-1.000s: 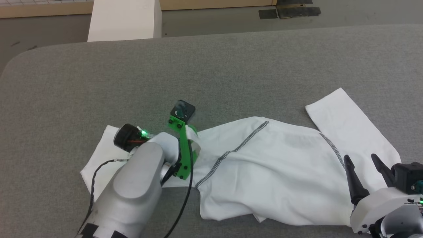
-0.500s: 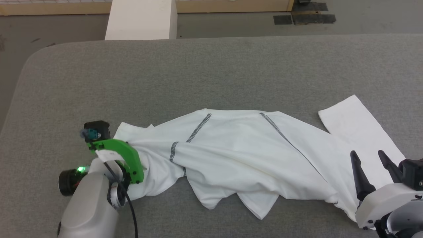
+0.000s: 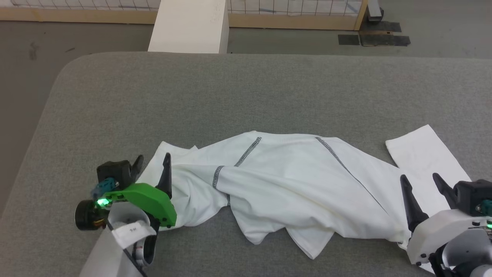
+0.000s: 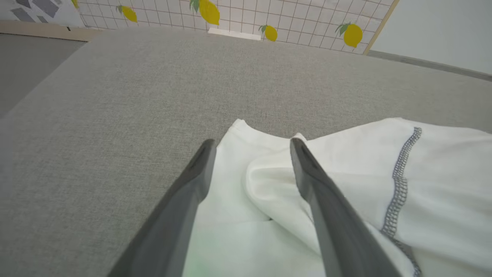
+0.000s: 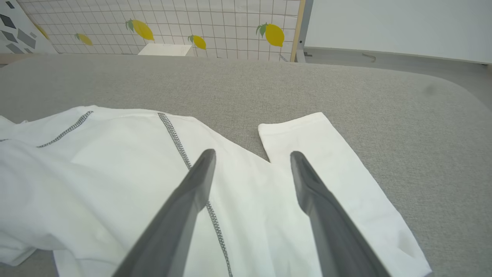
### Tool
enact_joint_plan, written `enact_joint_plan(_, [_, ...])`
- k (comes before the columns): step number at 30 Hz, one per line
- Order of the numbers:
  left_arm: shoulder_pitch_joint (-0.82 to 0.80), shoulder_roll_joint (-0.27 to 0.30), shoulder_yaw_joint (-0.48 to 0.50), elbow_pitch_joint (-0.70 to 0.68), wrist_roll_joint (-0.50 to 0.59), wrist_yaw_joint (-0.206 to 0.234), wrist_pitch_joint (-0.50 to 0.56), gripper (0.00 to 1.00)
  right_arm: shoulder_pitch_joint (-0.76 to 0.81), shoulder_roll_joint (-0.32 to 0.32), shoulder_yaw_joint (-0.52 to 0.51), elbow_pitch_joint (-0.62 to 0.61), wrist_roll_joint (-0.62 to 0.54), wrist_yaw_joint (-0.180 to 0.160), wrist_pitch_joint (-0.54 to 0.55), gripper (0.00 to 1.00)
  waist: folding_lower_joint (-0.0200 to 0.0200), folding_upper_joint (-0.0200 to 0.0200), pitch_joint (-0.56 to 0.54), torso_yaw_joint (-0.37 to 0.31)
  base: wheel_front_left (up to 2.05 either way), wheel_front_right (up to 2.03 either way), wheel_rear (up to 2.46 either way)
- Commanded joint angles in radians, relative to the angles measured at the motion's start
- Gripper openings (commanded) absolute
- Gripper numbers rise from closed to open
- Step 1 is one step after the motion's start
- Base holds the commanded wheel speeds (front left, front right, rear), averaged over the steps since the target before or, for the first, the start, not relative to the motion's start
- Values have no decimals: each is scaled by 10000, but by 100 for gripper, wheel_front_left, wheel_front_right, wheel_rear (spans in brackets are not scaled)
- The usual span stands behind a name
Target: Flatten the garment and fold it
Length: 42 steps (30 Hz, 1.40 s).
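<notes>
Lying crumpled on the grey table (image 3: 230, 96), the garment (image 3: 292, 192) has its long axis running left to right across the table's near half. At the right end a flat sleeve (image 3: 423, 154) turns off this axis, cuff pointing toward the far edge. Dark zigzag seams (image 3: 246, 152) cross the bunched middle. The left fingers (image 3: 166, 173) stand spread and released, straddling the garment's left end, which lies loose between them. The right fingers (image 3: 411, 204) are likewise spread, grasping nothing, over the cloth just beside the sleeve. A white box (image 3: 188, 25) stands beyond the table's far edge.
</notes>
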Motion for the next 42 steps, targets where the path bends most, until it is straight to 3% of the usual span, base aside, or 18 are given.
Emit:
enact_joint_plan(1, [234,28,45,-348,56,-55,-483,100,-244,1,91,-21,-138,-15,67,100,0,0,-56,17,0,0,0])
enact_joint_plan(5, [720,-205,298,-1275,-83,-81,-1676,100,-738,-253,239,452,-382,-15,391,100,0,0,7,-3,0,0,0])
enact_joint_plan(8, [976,-374,373,-1738,-25,-148,-1951,100,-1289,-504,-29,1337,-408,-15,755,100,0,0,195,37,0,0,0])
enact_joint_plan(13, [1106,-737,567,-2349,168,-286,-2048,100,-2346,-682,-828,3238,-351,-15,1401,100,0,0,569,244,0,0,0])
enact_joint_plan(24, [1094,-1191,1006,-3053,725,-680,-2055,100,-4691,-787,-3192,6061,-1195,-15,1852,100,0,0,1357,546,0,0,0])
enact_joint_plan(31, [1026,-1265,1128,-3101,952,-811,-2056,100,-5095,-1020,-3416,7068,-1210,-15,2757,100,0,0,1617,525,0,0,0])
enact_joint_plan(32, [1024,-1272,1156,-3098,978,-827,-2056,100,-5108,-963,-3353,7137,-1047,-15,3016,52,0,0,1632,496,0,0,0])
enact_joint_plan(34, [1013,-1281,1192,-3093,1032,-852,-2056,100,-5136,-944,-3219,7147,-711,-15,3297,9,0,0,1668,445,0,0,0])
enact_joint_plan(35, [1006,-1285,1196,-3080,1054,-864,-2056,100,-5138,-973,-3165,7120,-585,-15,3328,0,0,0,1677,422,0,0,0])
enact_joint_plan(42, [957,-1306,1237,-2999,1189,-910,-2056,100,-4809,-1634,-3165,6576,-286,-15,2760,0,0,0,1539,200,0,0,0])
